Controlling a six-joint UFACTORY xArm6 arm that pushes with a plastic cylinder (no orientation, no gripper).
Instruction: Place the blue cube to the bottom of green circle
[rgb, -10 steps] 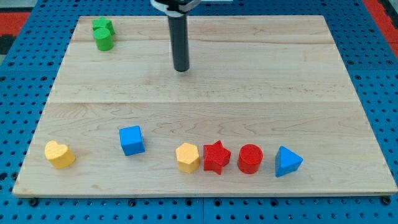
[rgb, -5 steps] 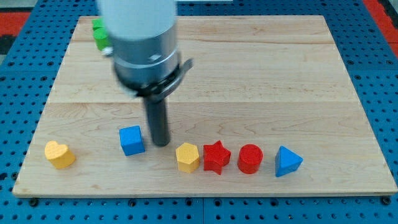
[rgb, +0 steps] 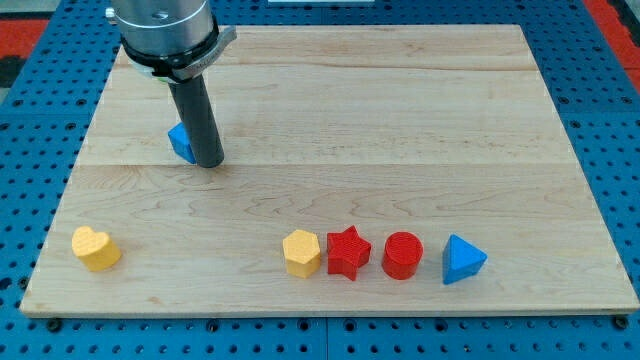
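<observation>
Midway through pushing: my tip (rgb: 209, 162) touching small blue cube (rgb: 181, 141); green circle hidden by arm. No jaws. Next, probably nudging upward.

My tip (rgb: 209, 162) rests on the wooden board (rgb: 400, 120) at the view's upper left, touching the right side of the blue cube (rgb: 181, 142), which the rod partly hides. Along the view's bottom lie a yellow heart (rgb: 96, 248), yellow hexagon (rgb: 301, 252), red star (rgb: 348, 252), red cylinder (rgb: 403, 254) and blue triangle (rgb: 462, 259).
</observation>
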